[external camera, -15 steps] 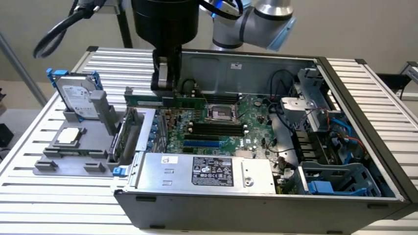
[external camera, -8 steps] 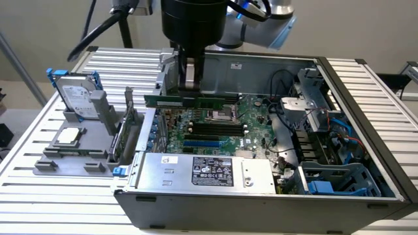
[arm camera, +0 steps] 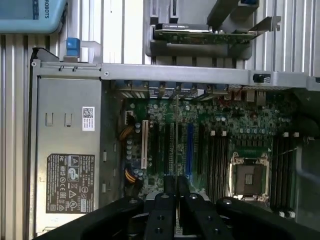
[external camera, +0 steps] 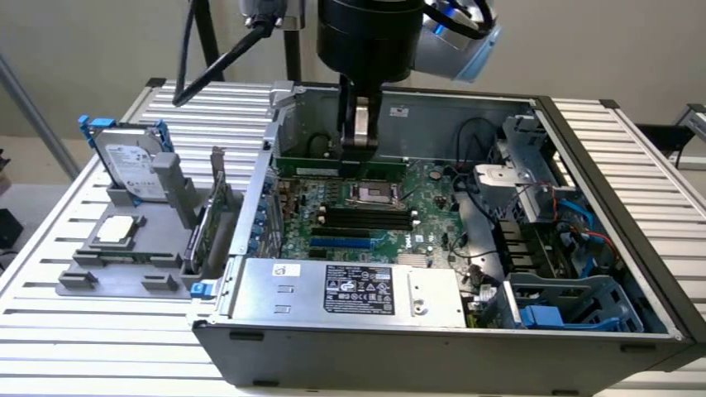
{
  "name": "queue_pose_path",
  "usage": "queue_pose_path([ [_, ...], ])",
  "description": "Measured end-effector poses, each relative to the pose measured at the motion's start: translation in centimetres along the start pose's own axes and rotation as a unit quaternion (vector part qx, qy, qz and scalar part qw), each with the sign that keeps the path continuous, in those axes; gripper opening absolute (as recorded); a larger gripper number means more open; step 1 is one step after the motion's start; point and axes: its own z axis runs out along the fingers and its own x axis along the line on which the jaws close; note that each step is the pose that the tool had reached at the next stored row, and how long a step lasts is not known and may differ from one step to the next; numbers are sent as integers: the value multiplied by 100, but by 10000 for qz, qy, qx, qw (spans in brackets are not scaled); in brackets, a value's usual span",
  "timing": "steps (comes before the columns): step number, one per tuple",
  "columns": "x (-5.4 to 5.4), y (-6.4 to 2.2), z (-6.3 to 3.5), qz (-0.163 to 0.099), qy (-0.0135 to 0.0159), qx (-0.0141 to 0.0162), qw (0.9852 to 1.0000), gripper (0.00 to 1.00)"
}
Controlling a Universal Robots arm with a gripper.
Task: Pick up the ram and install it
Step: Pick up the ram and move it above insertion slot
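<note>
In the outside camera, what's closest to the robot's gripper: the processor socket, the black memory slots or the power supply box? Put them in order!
From the gripper, shut on the ram:
1. The processor socket, just in front.
2. The black memory slots, nearer the camera.
3. The power supply box, at the case's near end.

An open computer case [external camera: 441,356] sits on the slatted metal tabletop [external camera: 66,347]. Inside the case lie a green motherboard [external camera: 436,211] with an empty processor socket [external camera: 368,195] and a labelled silver power supply [external camera: 342,289] along the case's near wall. Just outside the case, a grey rack [external camera: 111,269] holds an upright hard drive [external camera: 131,165], a flat processor chip [external camera: 116,231] and a standing expansion card [external camera: 215,219]
</note>
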Motion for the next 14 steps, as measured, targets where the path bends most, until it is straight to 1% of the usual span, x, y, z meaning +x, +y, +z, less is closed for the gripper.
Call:
queue_pose_path([
  [1,-33,-22,11,0,0,0,10000,13],
  [3,-150,-85,46,1,0,0,10000,13],
  [6,-244,-139,75,-1,0,0,10000,13],
  [10,-318,-206,105,0,0,0,10000,13],
  [14,-354,-249,122,23,-1,3,10000,13],
])
